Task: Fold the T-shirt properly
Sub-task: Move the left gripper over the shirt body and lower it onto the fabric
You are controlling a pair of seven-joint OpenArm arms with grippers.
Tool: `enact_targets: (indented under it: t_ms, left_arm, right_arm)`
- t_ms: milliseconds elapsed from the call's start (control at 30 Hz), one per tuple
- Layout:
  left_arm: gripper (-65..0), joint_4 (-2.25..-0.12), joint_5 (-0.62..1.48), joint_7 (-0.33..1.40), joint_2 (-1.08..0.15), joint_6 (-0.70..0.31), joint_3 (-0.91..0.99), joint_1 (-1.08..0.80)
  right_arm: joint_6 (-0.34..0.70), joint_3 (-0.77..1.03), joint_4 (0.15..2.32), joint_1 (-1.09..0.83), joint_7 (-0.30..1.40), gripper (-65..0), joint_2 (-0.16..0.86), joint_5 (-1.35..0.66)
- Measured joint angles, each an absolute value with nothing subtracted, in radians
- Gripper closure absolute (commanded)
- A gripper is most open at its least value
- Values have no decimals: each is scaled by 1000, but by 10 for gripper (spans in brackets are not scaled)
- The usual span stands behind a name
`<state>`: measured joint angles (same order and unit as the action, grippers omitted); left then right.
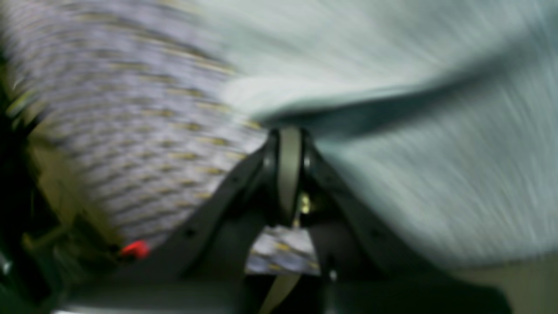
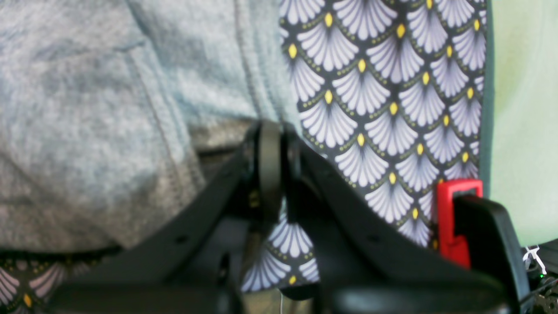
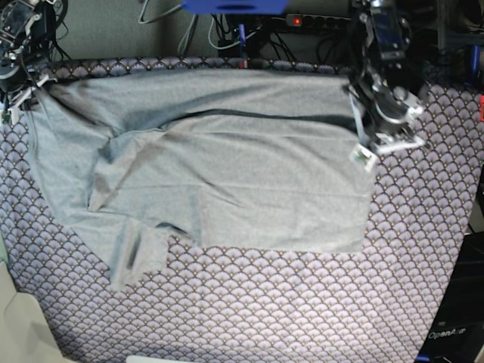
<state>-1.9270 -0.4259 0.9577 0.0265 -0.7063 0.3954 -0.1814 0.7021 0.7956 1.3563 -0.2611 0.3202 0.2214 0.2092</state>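
Purple cloth (image 3: 302, 302) with white fan shapes and small yellow dots covers whole tabletop, flat and smooth. Same cloth (image 2: 383, 87) seen close up from right wrist view, pattern sharp. Red clip (image 2: 455, 218) sits at cloth edge there. Pale green floor (image 2: 523, 109) beside it. Behind tabletop: dark wires (image 3: 219, 30), power strip with red light (image 3: 296, 20), blue thing (image 3: 234, 6) at top. Black box (image 3: 450, 333) at lower right corner.

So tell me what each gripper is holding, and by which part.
Both are shut on the T-shirt: the left gripper pinches its edge, the right gripper the opposite edge, by a stitched hem.
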Motion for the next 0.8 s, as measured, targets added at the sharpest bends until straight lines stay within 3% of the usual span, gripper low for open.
enact_targets:
  t_ms: [133,300,633,800]
  left_arm:
    - [0,-1991,-431,958,140,-703,618,-28]
    - [0,-1991,-442,960,151,-699,735,35]
    - [0,-1980,-444,968,105,-703,569,-157]
    - [0,-1979,-439,965,99,-704,334,-218]
  right_arm:
    - [702,796,1357,-264,315,0,221,208]
    - [702,797,1357,-264,317,0,221,206]
    - [702,798,1360,-259,327,0,220,209]
    - [702,797,1361,-259,327,0,219,212]
